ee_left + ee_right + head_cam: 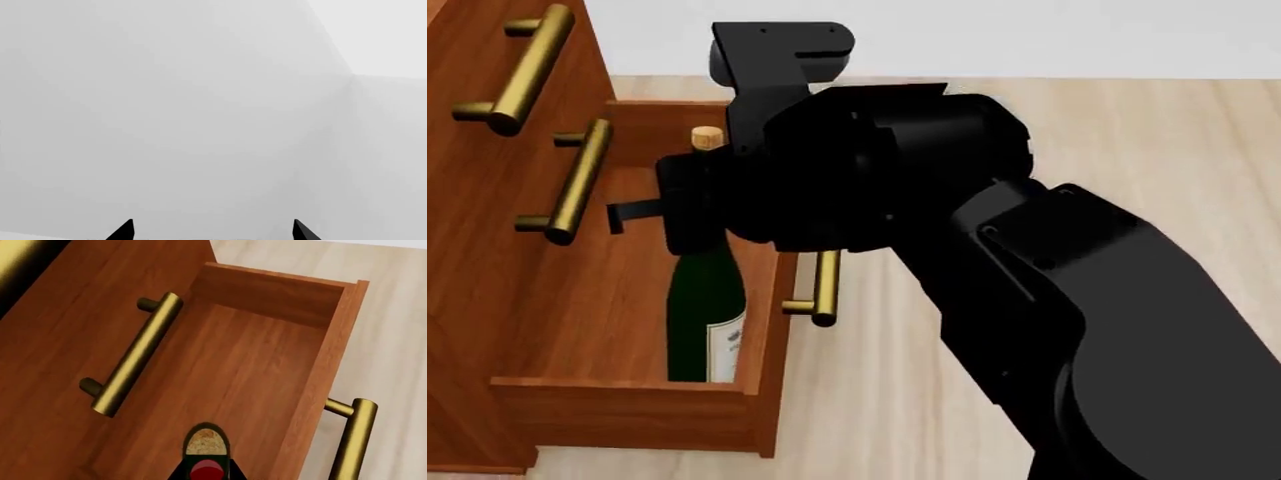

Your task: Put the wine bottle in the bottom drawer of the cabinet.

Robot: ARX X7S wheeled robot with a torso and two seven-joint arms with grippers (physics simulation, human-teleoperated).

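The wine bottle (705, 310), dark green with a white label and tan cork, stands upright inside the open bottom drawer (627, 398) of the reddish-brown cabinet (481, 260). Its base is hidden behind the drawer's near wall. My right gripper (687, 205) is shut on the bottle's neck, just below the cork. In the right wrist view the cork (207, 440) shows between the black fingers (179, 473), above the drawer's floor (233, 370). My left gripper (212, 232) is open and empty, facing a plain grey wall; it is out of the head view.
The bottom drawer's brass handle (823, 290) sticks out on its front, toward the pale wooden floor (868, 400). The two upper drawers' brass handles (574, 180) jut out over the open drawer, close to my right wrist. My right arm (1054, 300) fills the view's right.
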